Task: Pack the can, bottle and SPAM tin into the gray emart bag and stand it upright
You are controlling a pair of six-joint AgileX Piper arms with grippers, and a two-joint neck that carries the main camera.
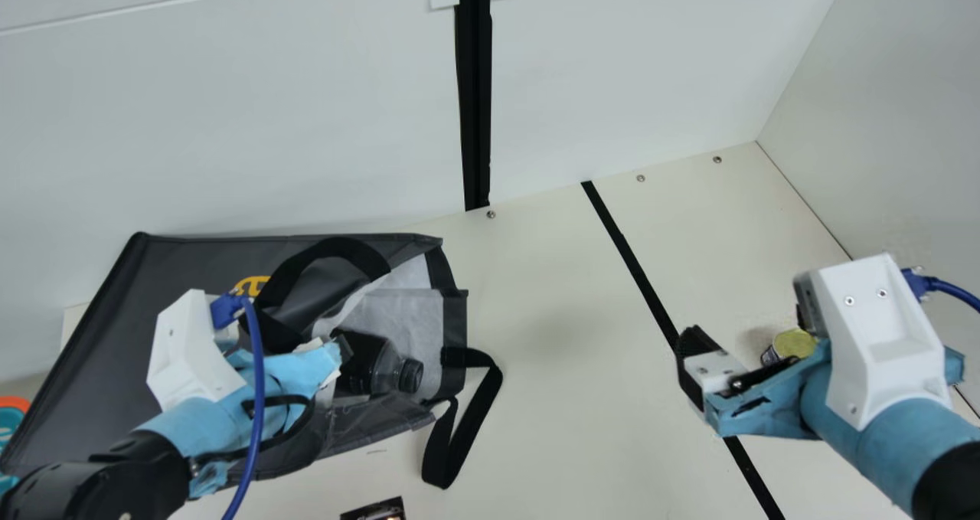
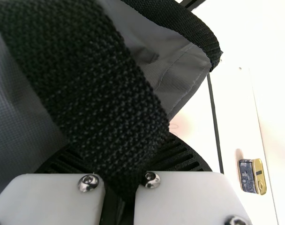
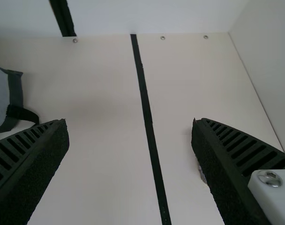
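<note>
The gray bag (image 1: 99,336) lies flat with its open mouth toward the right; a dark bottle (image 1: 383,367) lies in the mouth, cap outward. My left gripper (image 1: 338,351) is over the bag beside the bottle. In the left wrist view, my left gripper (image 2: 120,194) is shut on a black strap (image 2: 95,89) of the bag. My right gripper (image 1: 726,371) is open over the table, with bare table between its fingers in the right wrist view (image 3: 131,154). The SPAM tin (image 1: 795,342) stands partly behind it; the left wrist view shows the tin (image 2: 253,176) with its gold lid.
A dark printed object (image 1: 375,509) is cut off at the main view's bottom edge. An orange and teal item (image 1: 11,416) sits at the left edge. Walls (image 1: 230,122) rise behind and at the right; black tape (image 1: 632,260) crosses the table.
</note>
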